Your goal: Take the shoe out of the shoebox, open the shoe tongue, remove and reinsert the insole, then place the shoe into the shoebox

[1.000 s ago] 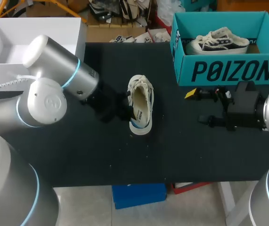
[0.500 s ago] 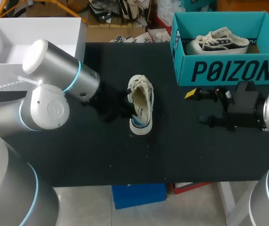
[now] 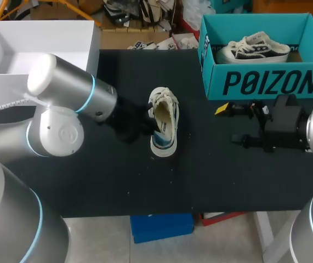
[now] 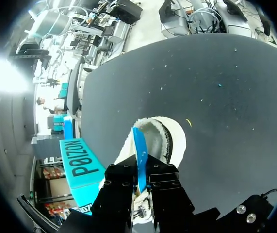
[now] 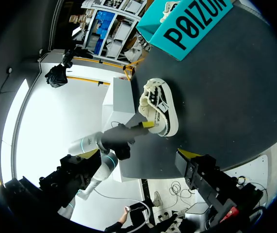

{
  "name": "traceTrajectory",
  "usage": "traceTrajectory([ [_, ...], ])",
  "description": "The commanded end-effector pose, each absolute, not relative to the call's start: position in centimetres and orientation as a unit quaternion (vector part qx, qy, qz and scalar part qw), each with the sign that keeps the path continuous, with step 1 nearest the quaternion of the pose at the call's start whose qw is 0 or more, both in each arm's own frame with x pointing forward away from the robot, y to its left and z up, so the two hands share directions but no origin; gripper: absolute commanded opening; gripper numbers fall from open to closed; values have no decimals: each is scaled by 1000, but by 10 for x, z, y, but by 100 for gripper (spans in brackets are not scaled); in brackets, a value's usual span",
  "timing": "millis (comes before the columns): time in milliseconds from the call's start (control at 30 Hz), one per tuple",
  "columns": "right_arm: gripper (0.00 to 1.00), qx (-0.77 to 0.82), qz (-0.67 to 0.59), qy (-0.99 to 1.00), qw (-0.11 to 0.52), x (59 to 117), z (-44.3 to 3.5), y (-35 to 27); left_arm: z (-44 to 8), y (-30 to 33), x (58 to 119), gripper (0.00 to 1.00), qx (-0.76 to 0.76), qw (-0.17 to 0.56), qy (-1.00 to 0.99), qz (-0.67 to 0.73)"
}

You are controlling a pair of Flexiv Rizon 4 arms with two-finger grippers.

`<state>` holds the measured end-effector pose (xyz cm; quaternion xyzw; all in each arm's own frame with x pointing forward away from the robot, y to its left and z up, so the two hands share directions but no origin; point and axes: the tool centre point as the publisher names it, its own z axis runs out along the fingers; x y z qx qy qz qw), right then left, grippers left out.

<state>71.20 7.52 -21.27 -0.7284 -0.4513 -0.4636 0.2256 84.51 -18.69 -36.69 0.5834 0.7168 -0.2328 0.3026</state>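
Shoe point(image 3: 164, 116), cream, upright on black table point(image 3: 216, 175), directly ahead of left gripper point(image 4: 143, 171); blue insole point(image 4: 139, 153) stands out of its heel opening, pinched between that gripper's fingers. Right gripper point(image 3: 236, 125): fingers spread, holding nothing, well apart from the shoe, just beside teal shoebox point(image 3: 266, 82) containing second shoe point(image 3: 253, 48).

The shoebox point(image 3: 266, 82) is teal with black lettering on its front wall; the sneaker point(image 3: 253, 49) inside it is black and white. Beside the shoebox, the table point(image 3: 211, 175) is black, flecked with pale specks. The shoe point(image 3: 164, 127) is cream with dark side markings and a bright blue insole point(image 4: 139, 158). Well apart from the shoebox, the left arm point(image 3: 63, 98) is silver-grey with a light-blue ring, and the open box point(image 3: 3, 49) is plain white.
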Motion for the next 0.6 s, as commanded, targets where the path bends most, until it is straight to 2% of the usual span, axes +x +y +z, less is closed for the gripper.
traceTrajectory([
  [33,100,-729,-463,-452,226,712,-212,75,-370,-193,850,0,582,304,720,-224],
  [600,100,-729,-463,-452,226,712,-212,75,-379,-199,859,0,576,303,729,-210],
])
